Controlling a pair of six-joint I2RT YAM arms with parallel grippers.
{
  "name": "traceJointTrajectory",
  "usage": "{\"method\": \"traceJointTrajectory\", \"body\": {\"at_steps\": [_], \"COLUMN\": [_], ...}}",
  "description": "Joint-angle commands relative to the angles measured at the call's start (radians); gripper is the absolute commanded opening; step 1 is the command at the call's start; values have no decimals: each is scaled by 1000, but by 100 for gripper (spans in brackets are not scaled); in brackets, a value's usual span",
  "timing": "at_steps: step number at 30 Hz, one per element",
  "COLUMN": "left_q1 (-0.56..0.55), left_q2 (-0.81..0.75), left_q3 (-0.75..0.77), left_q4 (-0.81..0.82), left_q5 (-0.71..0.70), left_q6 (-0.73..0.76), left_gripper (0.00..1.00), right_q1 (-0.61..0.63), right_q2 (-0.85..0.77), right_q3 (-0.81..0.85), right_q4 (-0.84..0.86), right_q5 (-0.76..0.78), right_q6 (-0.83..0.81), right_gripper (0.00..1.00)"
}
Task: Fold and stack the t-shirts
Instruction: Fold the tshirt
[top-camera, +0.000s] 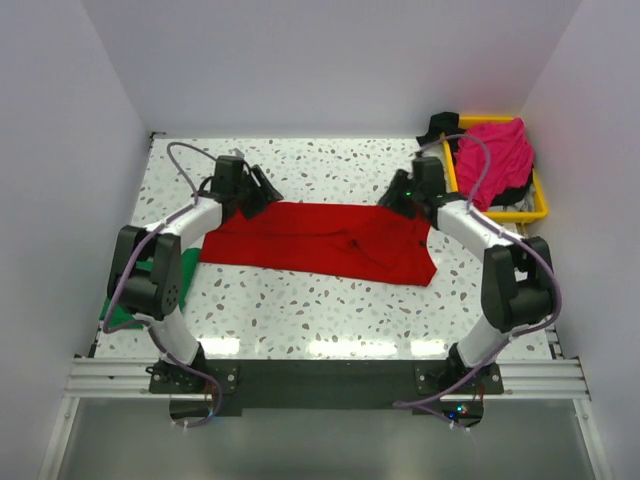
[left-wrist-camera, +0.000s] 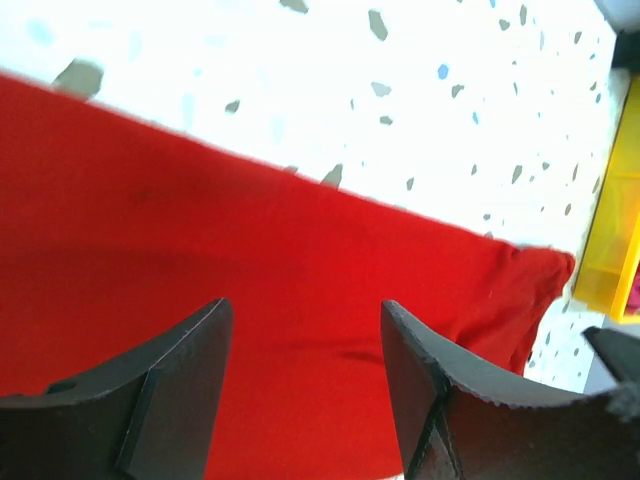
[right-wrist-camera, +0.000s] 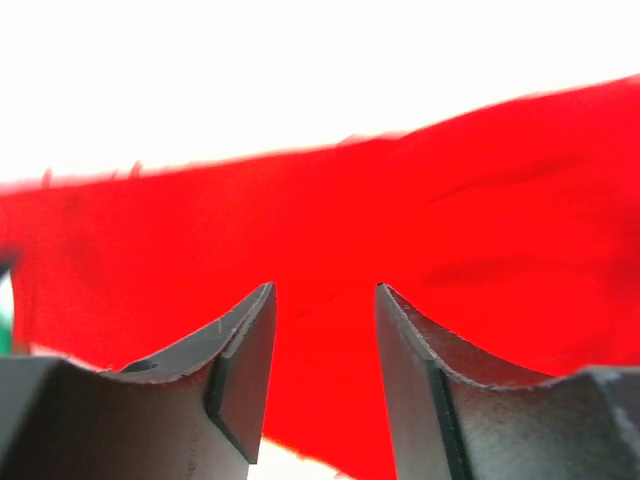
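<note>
Red t-shirt (top-camera: 318, 240) lies flat across the middle of the bench (top-camera: 330, 160), a wide band running left to right. Its far edge is fairly straight, and its right end is creased and bunched.

Left gripper (left-wrist-camera: 303, 330) sits over the shirt's far left corner, jaws released and spread, with only cloth showing between them. Right gripper (right-wrist-camera: 322, 310) is at the far right corner, jaws likewise parted and holding nothing. I cannot tell whether either set of tips touches the cloth.

Around them:
- Green t-shirt (top-camera: 191, 270) is at the left edge of the bench, mostly hidden behind the left arm's links and just beside the red shirt's left end.
- Yellow tray (top-camera: 541, 207) stands in the far right corner against the right wall. The magenta t-shirt (top-camera: 496, 150) is heaped in it and spills over the rim, with dark and pale items underneath that I cannot make out.
- A small black object (top-camera: 437, 125) sits at the tray's far left corner.
- Looping cables (top-camera: 185, 155) arch from each arm; the right one crosses in front of the tray.

Room for moving: there is bare speckled bench beyond the red shirt up to the back wall, and another bare strip between the shirt and the metal rail (top-camera: 320, 377) at the near edge. White walls close in the left, right and far sides.
</note>
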Motion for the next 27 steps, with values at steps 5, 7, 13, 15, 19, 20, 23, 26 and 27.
{"method": "traceJointTrajectory", "body": {"at_steps": [5,7,13,15,19,20,23,26,27], "left_q1": [-20,-21,-21,-21,-21,-21,-21,-21,-21], "left_q2": [187,216,277,291,303,308,320,336,340], "left_q3": [201,235,246,244,243,243,241,241,238], "left_q4": [111,110,112,112,112,112,99,89,85], "left_q5": [-51,-50,-56,-54,-60,-62,-71,-85,-88], "left_q6": [-30,-17,-10,-11,-13,-13,-16,-19,-22], "left_gripper": [64,64,63,63,63,63,63,63,63], "right_q1": [-285,-292,-292,-292,-292,-317,-319,-321,-324], "right_q2": [113,142,218,237,250,250,241,224,218], "right_q3": [24,31,76,84,82,82,58,30,25], "right_q4": [84,126,132,138,150,152,163,166,166], "right_q5": [-29,-34,-23,-24,-17,-15,2,8,9], "right_q6": [32,44,50,53,61,63,70,78,79], "right_gripper": [40,39,38,37,36,34,27,17,14]}}
